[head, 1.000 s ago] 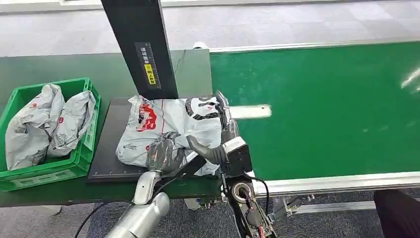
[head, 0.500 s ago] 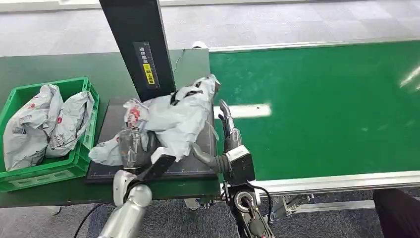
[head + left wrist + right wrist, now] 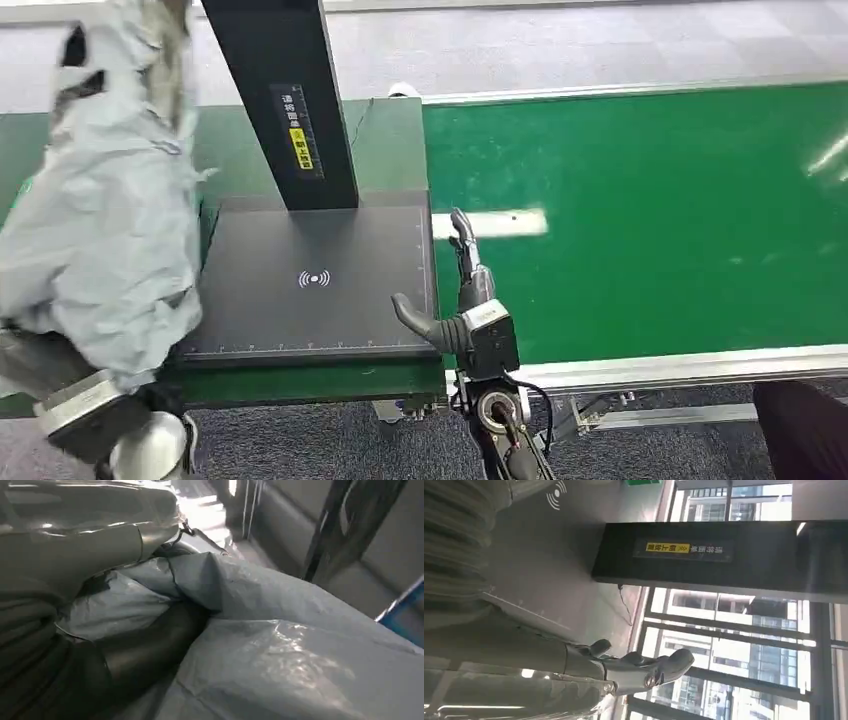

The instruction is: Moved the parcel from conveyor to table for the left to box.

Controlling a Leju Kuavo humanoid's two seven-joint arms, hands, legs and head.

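Grey plastic parcel is now off the black scan pad and hoisted high at the left side of the head view; half a second ago it was only just peeling up off the pad. It hangs over the spot where the green crate sat, hiding it. Means the boxing leg is underway, drop into the crate probably next. Left hand has its fingers clamped on the parcel: left wrist view shows dark fingers buried in crumpled grey film, which the head view hides behind the bag. Right hand holds nothing, fingers apart and extended, sitting at the pad's edge beside the green conveyor, barely moved. Right wrist view adds the fingertips against windows, the scanner post and the pad's wireless icon.
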